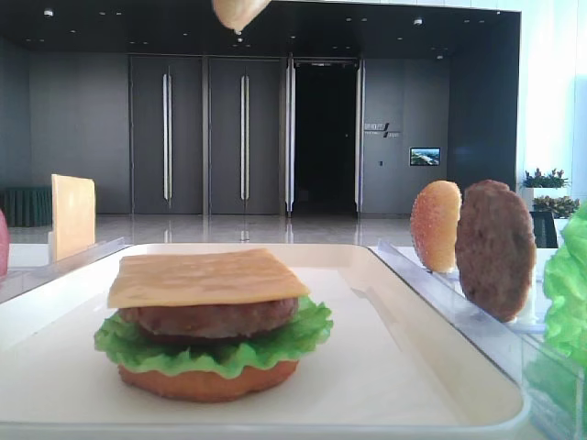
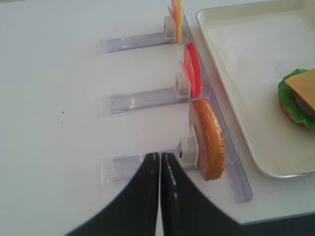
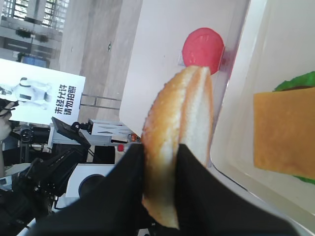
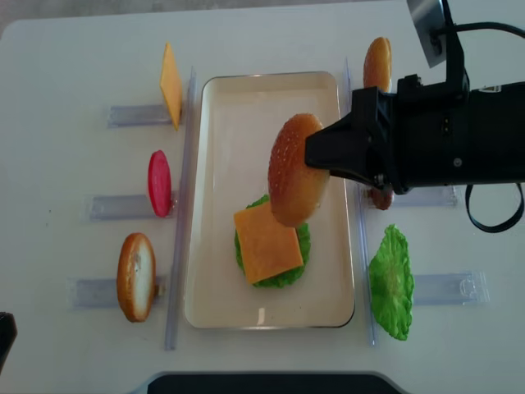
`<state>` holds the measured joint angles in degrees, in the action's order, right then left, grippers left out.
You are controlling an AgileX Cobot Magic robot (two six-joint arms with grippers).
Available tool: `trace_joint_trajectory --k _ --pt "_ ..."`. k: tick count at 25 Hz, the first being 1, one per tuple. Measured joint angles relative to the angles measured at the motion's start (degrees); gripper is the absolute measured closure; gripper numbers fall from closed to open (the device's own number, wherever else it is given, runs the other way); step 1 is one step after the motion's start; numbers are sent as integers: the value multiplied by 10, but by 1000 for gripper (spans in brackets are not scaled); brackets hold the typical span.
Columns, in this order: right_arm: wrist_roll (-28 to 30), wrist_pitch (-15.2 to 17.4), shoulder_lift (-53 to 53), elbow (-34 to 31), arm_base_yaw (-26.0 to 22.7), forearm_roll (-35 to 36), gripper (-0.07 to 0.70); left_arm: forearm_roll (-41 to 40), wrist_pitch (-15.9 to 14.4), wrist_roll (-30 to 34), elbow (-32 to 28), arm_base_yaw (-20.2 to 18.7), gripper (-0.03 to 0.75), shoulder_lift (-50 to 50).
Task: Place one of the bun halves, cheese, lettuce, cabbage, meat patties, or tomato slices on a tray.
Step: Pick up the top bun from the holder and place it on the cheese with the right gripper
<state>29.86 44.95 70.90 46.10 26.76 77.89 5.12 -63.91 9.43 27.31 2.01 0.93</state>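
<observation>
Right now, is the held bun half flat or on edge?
On edge: the right gripper pinches the bun half upright above the tray.

Sesame-specked bun half [image 4: 291, 171] on edge, aloft over white tray [image 4: 221, 107] beside cheese-topped [image 4: 267, 242] patty-lettuce stack.

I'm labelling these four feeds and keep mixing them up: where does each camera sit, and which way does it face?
Exterior high: low at the tray's end, facing level along it; no gripper visible.
Right wrist: on the right arm, looking past the right gripper shut on the bun top.
Left wrist: on the left arm, looking down past the shut left gripper at the racks.
Realsense: overhead, looking straight down; right arm shows.
Shared: the cheese-topped stack appears in all four.
</observation>
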Motion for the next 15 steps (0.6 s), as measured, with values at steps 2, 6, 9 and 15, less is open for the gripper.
trace_joint_trajectory --k 2,6,9,15 --pt "31 2 22 0 7 31 492 0 0 0 0 0 716 0" --pt "76 4 65 0 31 61 492 0 0 0 0 0 716 0" --pt "107 5 92 0 44 79 492 0 0 0 0 0 716 0" --pt "167 -1 122 0 48 116 492 0 0 0 0 0 716 0"
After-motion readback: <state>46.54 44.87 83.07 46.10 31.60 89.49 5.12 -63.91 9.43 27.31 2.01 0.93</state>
